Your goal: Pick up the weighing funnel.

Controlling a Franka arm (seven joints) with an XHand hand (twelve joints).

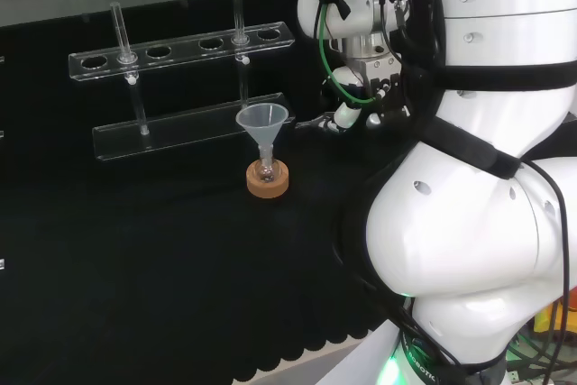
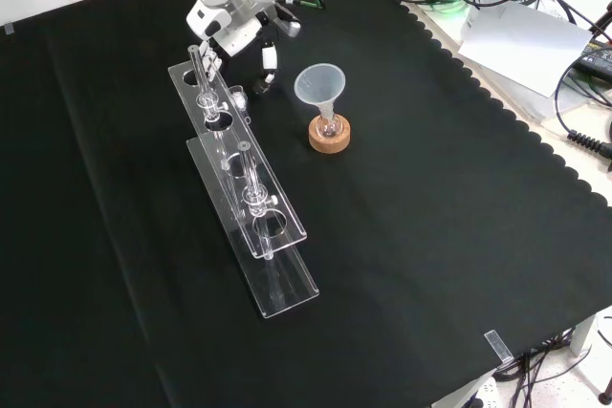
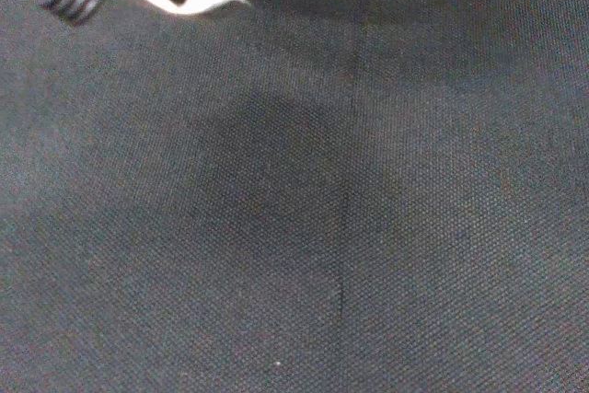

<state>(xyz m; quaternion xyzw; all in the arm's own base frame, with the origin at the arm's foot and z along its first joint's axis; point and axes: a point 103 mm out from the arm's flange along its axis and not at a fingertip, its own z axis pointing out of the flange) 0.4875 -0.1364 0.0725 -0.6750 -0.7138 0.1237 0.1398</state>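
- Front view: a small clear piece, seemingly the weighing funnel (image 2: 237, 97), lies on the tabletop (image 2: 430, 236) beside the test-tube rack (image 2: 285, 286).
- Robot hand (image 2: 269, 56) hovers close; whether released or grasping, I cannot tell.
- Approach low, avoiding the rack.

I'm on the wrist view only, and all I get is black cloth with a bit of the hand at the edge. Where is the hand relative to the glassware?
Observer: In the front view the hand hangs by the upper end of the clear tube rack, left of the funnel.
Operator: Is that funnel standing on its own?
Observer: Its stem sits in a small flask on a cork ring, apart from the hand.
Operator: Any sign of the piece I'm meant to pick up?
Observer: Something small and clear, possibly the weighing funnel, lies on the cloth beside the rack, just below the hand in the front view. I can't be sure.
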